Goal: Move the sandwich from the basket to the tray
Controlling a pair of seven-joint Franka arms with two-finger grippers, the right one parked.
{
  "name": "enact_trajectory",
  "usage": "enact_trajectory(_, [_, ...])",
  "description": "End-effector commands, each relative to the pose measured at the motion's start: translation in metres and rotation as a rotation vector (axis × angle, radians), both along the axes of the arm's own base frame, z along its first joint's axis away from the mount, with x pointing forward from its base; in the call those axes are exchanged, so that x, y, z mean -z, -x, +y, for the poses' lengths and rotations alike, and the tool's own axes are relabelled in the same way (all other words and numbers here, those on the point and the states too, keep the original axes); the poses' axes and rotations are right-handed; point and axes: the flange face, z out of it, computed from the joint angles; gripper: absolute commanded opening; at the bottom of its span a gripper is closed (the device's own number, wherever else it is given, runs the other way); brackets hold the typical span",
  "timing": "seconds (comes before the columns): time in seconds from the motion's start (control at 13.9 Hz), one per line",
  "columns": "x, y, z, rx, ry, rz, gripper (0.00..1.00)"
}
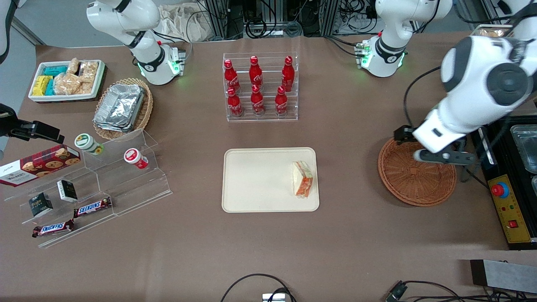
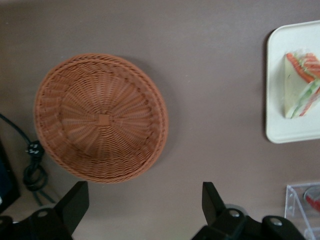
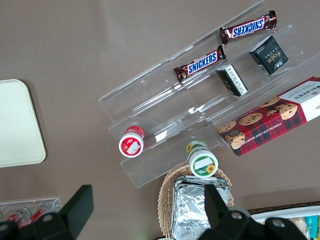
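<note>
Front view, item record: sandwich lies on tray, basket empty, gripper above basket rim with fingers spread, holding nothing; recommended handling, lift clear without brushing wicker.

Brown-covered table; grey floor at edge farthest from camera; even light; cables at near edge.
</note>
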Motion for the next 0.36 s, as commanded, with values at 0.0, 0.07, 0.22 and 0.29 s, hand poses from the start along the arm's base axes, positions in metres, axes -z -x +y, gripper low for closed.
enact_trajectory(0.0, [-0.025, -0.017, 0.023, 0.001, 0.025, 0.009, 1.0])
enact_trajectory(0.07, [-0.033, -0.026, 0.026, 0.001, 0.013, 0.009, 1.0])
enact_trajectory(0.22, [-0.039, -0.042, 0.026, 0.006, -0.008, 0.027, 1.0])
enact_trajectory(0.29, [-0.039, -0.047, 0.024, 0.009, -0.015, 0.028, 1.0])
